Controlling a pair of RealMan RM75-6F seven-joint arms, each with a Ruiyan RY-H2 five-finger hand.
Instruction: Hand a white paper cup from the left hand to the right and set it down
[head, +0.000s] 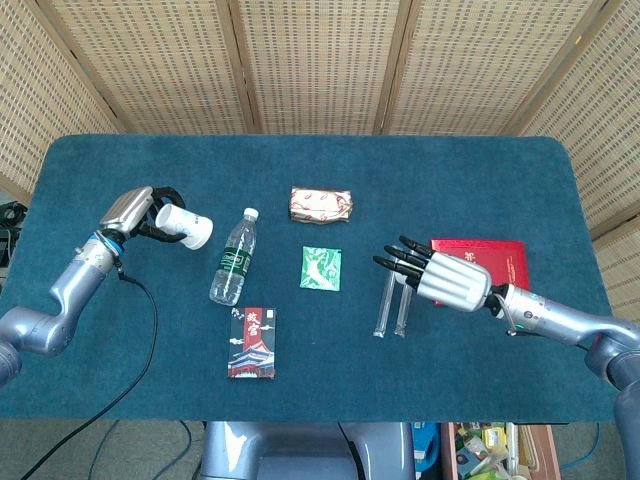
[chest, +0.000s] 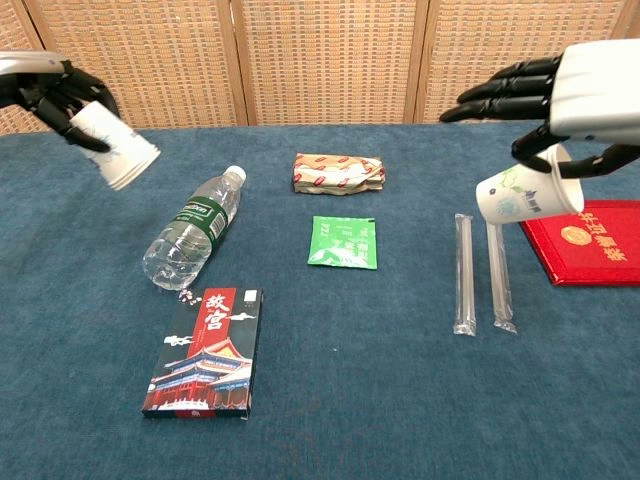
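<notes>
i've got a white paper cup (chest: 527, 194) under my right hand (head: 450, 279), pinched by the thumb while the other fingers spread wide, tilted above the two clear wrapped straws (chest: 479, 271) beside the red booklet (chest: 588, 241). my left hand (head: 131, 210) grips a second paper cup (head: 185, 227) in the air, left of the lying water bottle (head: 233, 259).

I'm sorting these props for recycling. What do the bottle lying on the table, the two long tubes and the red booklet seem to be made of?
Bottle: clear thin plastic, glossy, see-through body with a white cap and green label. Two long tubes: probably straws in clear plastic sleeves; the wrapping glints and is sealed flat at the ends. Red booklet: looks like a leatherette or coated card cover, faint sheen, gold stamped emblem.
</notes>
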